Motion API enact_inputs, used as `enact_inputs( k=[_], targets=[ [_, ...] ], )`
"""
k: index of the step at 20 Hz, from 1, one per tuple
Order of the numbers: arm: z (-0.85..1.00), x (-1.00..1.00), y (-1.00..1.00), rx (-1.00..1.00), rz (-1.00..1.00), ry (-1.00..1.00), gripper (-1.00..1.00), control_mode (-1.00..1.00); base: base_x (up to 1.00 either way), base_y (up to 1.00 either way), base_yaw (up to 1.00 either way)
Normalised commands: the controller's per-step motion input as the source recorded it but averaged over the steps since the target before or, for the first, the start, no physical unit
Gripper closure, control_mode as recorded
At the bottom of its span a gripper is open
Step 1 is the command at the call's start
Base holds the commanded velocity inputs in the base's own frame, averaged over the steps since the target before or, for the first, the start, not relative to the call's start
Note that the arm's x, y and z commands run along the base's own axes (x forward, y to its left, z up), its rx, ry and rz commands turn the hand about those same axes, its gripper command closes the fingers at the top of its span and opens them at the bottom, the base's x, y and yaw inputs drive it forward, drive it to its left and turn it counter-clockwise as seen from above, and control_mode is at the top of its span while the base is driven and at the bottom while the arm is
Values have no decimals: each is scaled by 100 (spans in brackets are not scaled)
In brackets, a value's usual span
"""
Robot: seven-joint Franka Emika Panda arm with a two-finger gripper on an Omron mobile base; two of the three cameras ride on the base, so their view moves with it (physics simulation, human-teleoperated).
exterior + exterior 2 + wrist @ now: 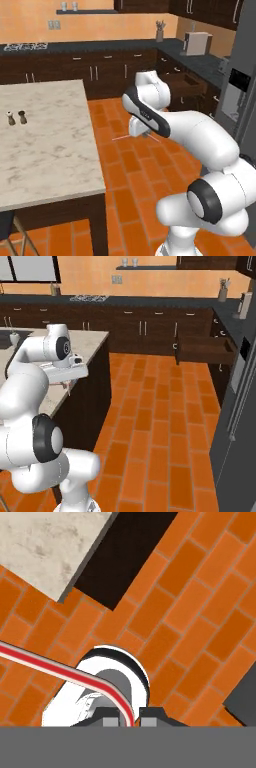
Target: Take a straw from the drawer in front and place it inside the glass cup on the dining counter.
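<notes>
In the left base view the arm bends over the orange tile floor (135, 175) beside the desk (50, 150), and the jaws (141, 133) point down with the straw (120, 138) sticking out sideways from them as a thin pale line toward the desk's edge. Two shakers (16, 118) stand on the marble top. The drawer (186, 84) hangs open from the far cabinets, well apart from the jaws. In the right base view the jaws (70, 387) sit just beside the desk (92, 341) corner, above the floor (150, 421); a short bit of the straw (64, 384) shows at them. The drawer (204, 350) stands pulled out on the right. In the hand view the jaws (129, 717) are clenched on the straw (55, 668), which rises from between the tips, bends and runs off to the left edge, red with pale borders, over the tiles (200, 592). A desk (50, 547) corner shows at upper left.
</notes>
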Motion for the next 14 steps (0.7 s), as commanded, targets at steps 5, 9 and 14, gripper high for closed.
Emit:
enact_inputs(
  k=[5,9,14],
  targets=[
    [0,0,0,0,0,0,100,100,0,100,2],
    [0,0,0,0,0,0,100,100,0,100,0],
    [0,0,0,0,0,0,100,100,-9,100,0]
  ],
)
